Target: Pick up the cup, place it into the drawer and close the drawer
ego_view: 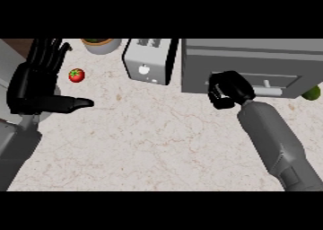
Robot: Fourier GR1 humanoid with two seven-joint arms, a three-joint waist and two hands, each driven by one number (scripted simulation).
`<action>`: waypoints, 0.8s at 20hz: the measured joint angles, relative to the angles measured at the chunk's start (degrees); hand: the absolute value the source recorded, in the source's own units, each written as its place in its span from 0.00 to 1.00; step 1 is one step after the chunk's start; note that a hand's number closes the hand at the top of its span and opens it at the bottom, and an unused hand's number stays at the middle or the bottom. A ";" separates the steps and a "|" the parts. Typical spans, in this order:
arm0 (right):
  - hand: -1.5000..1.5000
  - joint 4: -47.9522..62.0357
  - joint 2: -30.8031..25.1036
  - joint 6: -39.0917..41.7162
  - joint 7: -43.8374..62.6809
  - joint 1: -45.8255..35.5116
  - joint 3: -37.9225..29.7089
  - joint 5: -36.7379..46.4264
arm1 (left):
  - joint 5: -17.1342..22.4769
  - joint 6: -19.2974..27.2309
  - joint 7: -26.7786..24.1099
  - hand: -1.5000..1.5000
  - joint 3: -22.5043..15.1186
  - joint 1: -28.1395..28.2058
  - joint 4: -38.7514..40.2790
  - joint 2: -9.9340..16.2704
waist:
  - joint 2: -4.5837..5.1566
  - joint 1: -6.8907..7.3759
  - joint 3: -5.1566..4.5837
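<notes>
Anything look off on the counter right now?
Nothing spilled or tipped. The toaster, tomato and pot sit upright on the counter. One oddity: no cup shows. The right hand is curled at the drawer front; whether it holds anything is hidden.

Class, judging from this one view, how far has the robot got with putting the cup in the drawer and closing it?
Looks done: no cup shows on the counter, and the drawer front appears flush, so likely closed. In hand: the right hand sits curled at the drawer front by its handle. The left hand rests open at the left. Left: probably only withdrawing; the cup inside cannot be confirmed.
</notes>
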 measured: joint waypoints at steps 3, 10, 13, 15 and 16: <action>1.00 5.43 -1.00 0.88 -2.86 -3.44 -2.21 -1.40 | -0.05 -1.19 -0.26 0.00 0.36 0.78 -0.24 0.11 | -0.08 0.50 -0.06; 1.00 11.98 -1.97 5.20 -7.28 -6.29 -4.55 -3.74 | 0.70 -4.91 -0.75 0.00 0.90 1.22 0.54 -0.11 | -0.15 1.18 -0.19; 1.00 12.90 -2.77 6.88 -9.56 -6.49 -5.01 -4.35 | 0.77 -5.72 -0.79 0.00 0.75 1.24 0.37 -0.36 | -0.13 1.68 -0.29; 1.00 13.28 -3.07 7.52 -10.81 -6.50 -5.52 -4.90 | 0.84 -5.90 -0.74 0.00 0.59 1.37 0.12 -0.71 | -0.11 1.90 -0.30; 1.00 13.39 -3.21 7.63 -11.48 -6.42 -5.75 -5.13 | 0.71 -5.93 -0.79 0.00 0.34 1.65 0.01 -0.92 | -0.10 2.02 -0.31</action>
